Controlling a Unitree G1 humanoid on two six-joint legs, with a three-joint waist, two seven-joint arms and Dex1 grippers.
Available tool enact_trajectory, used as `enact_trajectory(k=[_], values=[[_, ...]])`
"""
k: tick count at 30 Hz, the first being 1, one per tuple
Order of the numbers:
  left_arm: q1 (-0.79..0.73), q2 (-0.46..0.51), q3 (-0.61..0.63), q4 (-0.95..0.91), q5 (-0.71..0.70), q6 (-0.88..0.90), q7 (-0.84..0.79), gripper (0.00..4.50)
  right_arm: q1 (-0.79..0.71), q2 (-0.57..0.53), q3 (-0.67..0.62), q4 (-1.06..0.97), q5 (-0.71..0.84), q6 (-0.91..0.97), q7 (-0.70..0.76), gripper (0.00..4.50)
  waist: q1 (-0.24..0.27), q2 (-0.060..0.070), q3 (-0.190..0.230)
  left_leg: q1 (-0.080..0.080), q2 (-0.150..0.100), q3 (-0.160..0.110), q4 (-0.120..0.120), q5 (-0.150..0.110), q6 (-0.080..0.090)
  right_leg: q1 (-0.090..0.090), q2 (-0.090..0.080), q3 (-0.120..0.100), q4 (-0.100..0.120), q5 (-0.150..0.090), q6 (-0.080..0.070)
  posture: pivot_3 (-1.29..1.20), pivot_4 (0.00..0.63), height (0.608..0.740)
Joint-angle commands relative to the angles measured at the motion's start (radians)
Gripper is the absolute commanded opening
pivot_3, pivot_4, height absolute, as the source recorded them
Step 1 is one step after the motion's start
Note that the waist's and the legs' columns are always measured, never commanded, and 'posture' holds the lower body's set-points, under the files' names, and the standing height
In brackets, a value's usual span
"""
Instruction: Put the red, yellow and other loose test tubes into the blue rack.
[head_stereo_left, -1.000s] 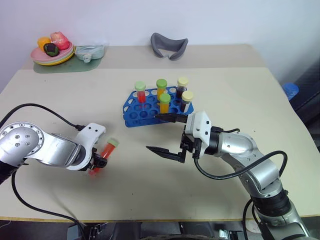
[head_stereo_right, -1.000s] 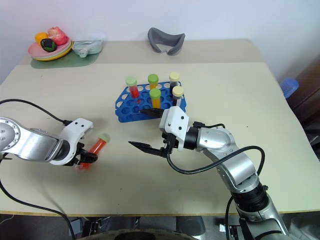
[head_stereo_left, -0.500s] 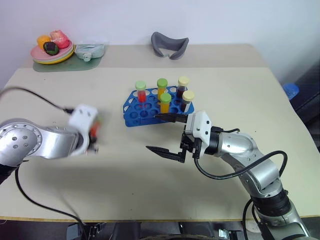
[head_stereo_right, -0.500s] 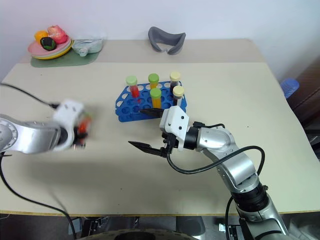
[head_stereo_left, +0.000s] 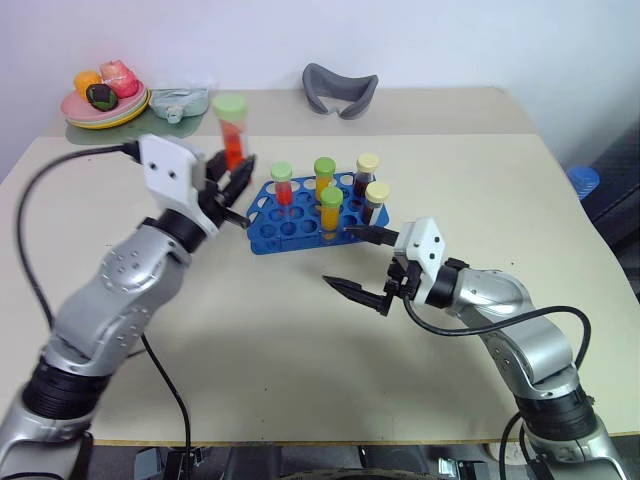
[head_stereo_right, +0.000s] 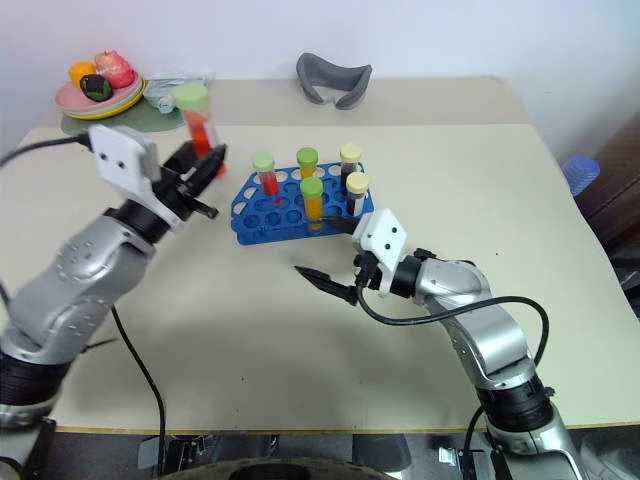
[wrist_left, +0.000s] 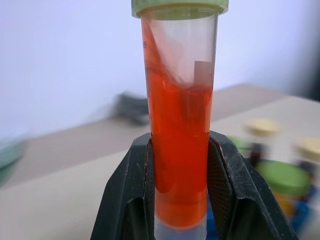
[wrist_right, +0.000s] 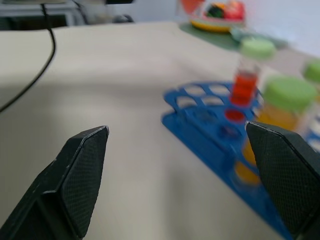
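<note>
Gleaming red tube (wrist_left: 179, 150) — green-capped, upright

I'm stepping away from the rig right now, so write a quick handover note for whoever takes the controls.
Left gripper: shut on the red test tube with a green cap, held upright above the table, left of the blue rack.
Right gripper: open, empty, hovering just in front of the rack.
Done: five capped tubes stand in the rack.
Left: lower the red tube into a free hole. No other loose tubes lie on the table.
</note>
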Motion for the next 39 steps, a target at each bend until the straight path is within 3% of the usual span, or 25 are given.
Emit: enact_trajectory(k=[1, 9, 16, 25, 39], values=[[0.027, -0.059, -0.051, 0.089, 0.193, -0.183, -0.135, 0.80, 0.046, -0.016, -0.056, -0.027, 0.002, 0.001, -0.029, 4.50, 0.000, 0.000, 0.000, 0.000, 0.000, 0.000, 0.000, 0.000, 0.000, 0.000, 0.000, 0.000, 0.000, 0.000, 0.000, 0.00, 0.150, 0.740], [0.007, -0.301, 0.007, 0.399, 0.301, -0.384, -0.202, 0.80, 0.098, -0.013, -0.081, -0.058, 0.006, 0.012, -0.078, 4.50, 0.000, 0.000, 0.000, 0.000, 0.000, 0.000, 0.001, -0.001, 0.001, 0.000, 0.000, 0.000, 0.001, 0.000, 0.000, 0.00, 0.150, 0.740], [-0.022, -0.418, 0.036, 0.527, 0.350, -0.421, -0.245, 0.80, 0.089, -0.010, -0.080, -0.046, 0.006, 0.007, -0.093, 4.50, -0.001, 0.000, 0.000, 0.001, 0.000, -0.001, 0.001, -0.001, 0.001, 0.000, 0.000, 0.000, 0.001, 0.000, 0.000, 0.00, 0.150, 0.740], [-0.037, -0.487, 0.052, 0.633, 0.384, -0.466, -0.311, 0.80, 0.079, -0.010, -0.080, -0.042, 0.009, 0.004, -0.100, 4.50, 0.000, 0.000, -0.001, 0.001, 0.000, -0.001, 0.001, -0.001, 0.001, 0.001, 0.000, 0.000, 0.001, 0.000, 0.000, 0.00, 0.150, 0.740], [-0.020, -0.505, 0.083, 0.645, 0.442, -0.487, -0.309, 0.80, 0.083, -0.013, -0.075, -0.045, 0.007, 0.001, -0.097, 4.50, -0.001, 0.000, -0.001, 0.001, 0.000, -0.001, 0.001, -0.001, 0.001, 0.001, 0.000, 0.000, 0.001, 0.000, 0.000, 0.00, 0.150, 0.740]])
